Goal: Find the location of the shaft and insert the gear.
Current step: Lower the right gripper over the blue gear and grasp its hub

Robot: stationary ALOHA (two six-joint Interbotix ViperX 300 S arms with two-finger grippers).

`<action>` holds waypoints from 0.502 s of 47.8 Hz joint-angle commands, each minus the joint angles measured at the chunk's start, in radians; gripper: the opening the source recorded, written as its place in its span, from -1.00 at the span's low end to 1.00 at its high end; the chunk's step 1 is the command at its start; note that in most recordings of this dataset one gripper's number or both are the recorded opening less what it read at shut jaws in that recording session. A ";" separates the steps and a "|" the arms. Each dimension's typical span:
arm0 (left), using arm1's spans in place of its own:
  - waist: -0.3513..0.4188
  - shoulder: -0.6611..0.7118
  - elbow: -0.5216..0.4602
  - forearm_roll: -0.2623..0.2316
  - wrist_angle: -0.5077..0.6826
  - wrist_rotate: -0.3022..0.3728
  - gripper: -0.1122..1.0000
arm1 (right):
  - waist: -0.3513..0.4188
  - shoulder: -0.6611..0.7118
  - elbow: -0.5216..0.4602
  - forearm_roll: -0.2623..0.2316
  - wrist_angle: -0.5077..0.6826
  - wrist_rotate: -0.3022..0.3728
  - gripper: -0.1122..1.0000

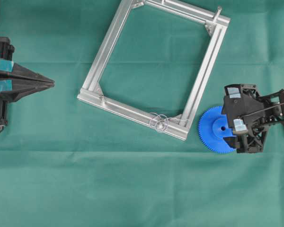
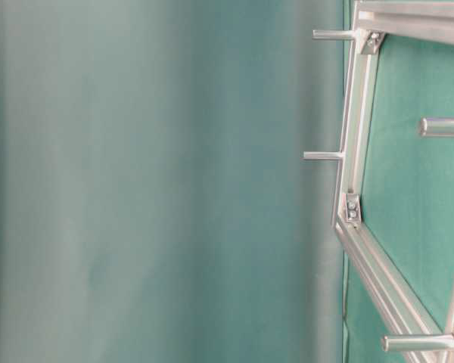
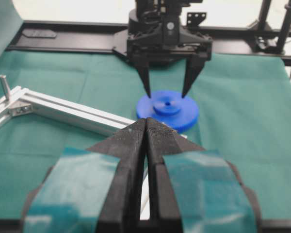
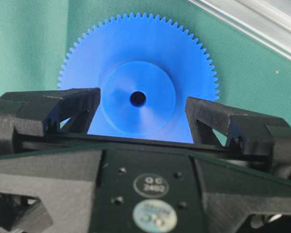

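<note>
The blue toothed gear (image 1: pixel 212 128) lies flat on the green cloth, just outside the near right corner of the aluminium frame (image 1: pixel 111 45). My right gripper (image 1: pixel 230 124) hangs over it, open, with one finger on each side of the raised hub; the right wrist view shows the gear (image 4: pixel 136 53) and its centre hole between the spread fingers (image 4: pixel 72 104). The shaft (image 1: pixel 159 122) shows as a tiny shiny circle with wiry glints on the frame's near bar. At the far left, my left gripper (image 1: pixel 52 83) is shut on nothing, pointing towards the gear (image 3: pixel 157 112).
A longer grey peg (image 1: pixel 218 12) stands slanted on the frame's far right corner. The table-level view shows several pins (image 2: pixel 323 156) sticking out of the frame (image 2: pixel 353 162). Green cloth (image 1: pixel 132 189) covers the table.
</note>
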 commanded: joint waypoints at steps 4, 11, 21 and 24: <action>0.003 0.008 -0.020 -0.002 -0.011 0.002 -0.78 | 0.003 0.012 0.002 0.005 -0.026 0.003 0.88; 0.003 0.008 -0.020 0.000 -0.011 0.002 -0.78 | 0.006 0.032 0.008 0.006 -0.057 0.021 0.88; 0.003 0.006 -0.020 -0.002 -0.011 0.002 -0.78 | 0.009 0.054 0.012 0.008 -0.064 0.037 0.88; 0.003 0.008 -0.020 -0.002 -0.011 0.002 -0.78 | 0.009 0.060 0.012 0.006 -0.064 0.038 0.88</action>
